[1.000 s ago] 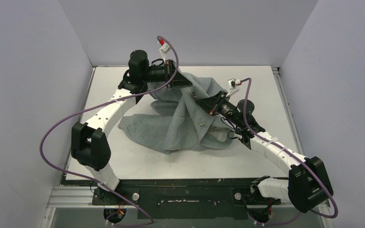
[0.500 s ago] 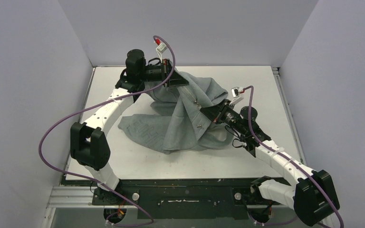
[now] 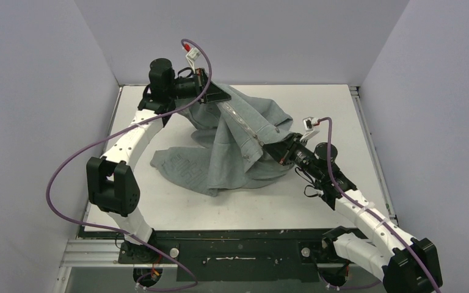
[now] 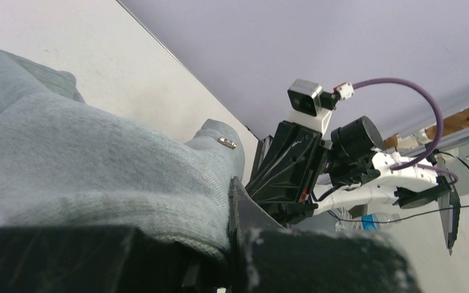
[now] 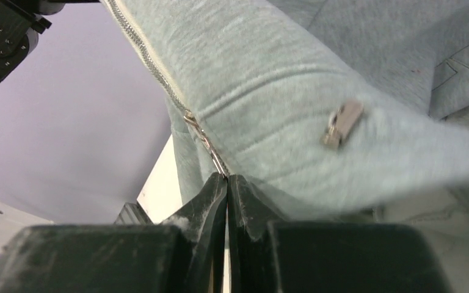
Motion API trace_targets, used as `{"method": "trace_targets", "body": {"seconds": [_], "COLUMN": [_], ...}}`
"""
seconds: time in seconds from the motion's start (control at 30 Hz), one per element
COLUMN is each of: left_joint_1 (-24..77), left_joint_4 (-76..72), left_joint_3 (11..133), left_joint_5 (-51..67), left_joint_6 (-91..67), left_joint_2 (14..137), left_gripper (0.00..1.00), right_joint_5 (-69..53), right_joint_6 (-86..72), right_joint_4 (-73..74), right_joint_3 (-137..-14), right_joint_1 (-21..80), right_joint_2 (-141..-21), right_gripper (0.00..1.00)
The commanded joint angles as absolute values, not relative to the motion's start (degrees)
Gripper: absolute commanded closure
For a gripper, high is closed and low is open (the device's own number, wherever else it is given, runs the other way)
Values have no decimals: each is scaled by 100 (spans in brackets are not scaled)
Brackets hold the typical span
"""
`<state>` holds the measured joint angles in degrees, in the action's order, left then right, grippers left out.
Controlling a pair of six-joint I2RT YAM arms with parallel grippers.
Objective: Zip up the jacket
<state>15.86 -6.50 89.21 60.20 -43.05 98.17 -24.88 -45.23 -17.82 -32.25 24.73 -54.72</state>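
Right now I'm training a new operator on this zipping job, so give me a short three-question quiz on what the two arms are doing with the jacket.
1. True or false: the left gripper is open, clear of the jacket.
2. The right gripper pinches: A the zipper; B a sleeve cuff; C nothing.
3. Which gripper holds the jacket farther from the arm bases?

Key: 1 false, it is shut on fabric; 2 A; 3 left.

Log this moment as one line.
left gripper: shut on jacket | right gripper: shut on jacket at zipper | jacket: stretched taut between grippers, rest on table
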Motion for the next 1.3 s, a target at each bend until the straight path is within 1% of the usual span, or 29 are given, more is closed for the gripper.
{"method": "trace_targets", "body": {"seconds": [0.0,0.33,0.47,0.5,0.53,0.57,0.63,0.67,0.7,0.77,0.83,0.87,1.0,1.13,1.27], "left_joint_1": [1217,1028,1026,1025,1006,987,919,861,790,585,274,119,-619,-827,-980], "left_joint_4": [-1612,-1619,-1596,-1535,-1421,-1276,-644,-262,71,594,974,1156,1700,2742,3165], "left_joint_3": [9363,9167,8994,8951,8914,8867,8834,8810,8758,8571,8334,8211,7791,7707,7380], "left_joint_5": [5618,5420,5324,5278,5220,5146,4852,4597,4230,3627,3012,2698,2082,1207,548], "left_joint_6": [-4401,-4432,-4409,-4381,-4332,-4276,-3947,-3715,-3425,-3213,-3193,-3186,-3165,-3062,-3078], "left_joint_2": [9643,9512,9516,9548,9589,9630,9691,9693,9654,9504,9291,9180,8785,8524,8082], "left_gripper": [100,100,100,100,100,96,82,61,51,44,30,25,23,20,16], "right_joint_5": [-2325,-2042,-1816,-1731,-1652,-1590,-1498,-1450,-1424,-1415,-1396,-1363,-1093,-748,-335], "right_joint_6": [-4277,-4073,-3965,-3927,-3871,-3808,-3698,-3661,-3624,-3553,-3497,-3462,-3359,-3205,-2954], "right_joint_4": [-924,-368,-397,-374,-311,-254,-191,-151,-117,-22,201,293,637,1046,1555], "right_joint_3": [-2941,-2988,-3180,-3318,-3485,-3648,-3933,-4051,-4143,-4293,-4376,-4400,-4415,-4573,-4934], "right_joint_1": [2391,2369,2366,2365,2360,2363,2360,2358,2362,2360,2359,2357,2349,2346,2341], "right_joint_2": [-5235,-4903,-4929,-5007,-5085,-5149,-5251,-5289,-5317,-5366,-5386,-5368,-5239,-5151,-5206], "right_gripper": [100,100,100,98,91,82,66,61,56,52,50,49,47,40,33]}}
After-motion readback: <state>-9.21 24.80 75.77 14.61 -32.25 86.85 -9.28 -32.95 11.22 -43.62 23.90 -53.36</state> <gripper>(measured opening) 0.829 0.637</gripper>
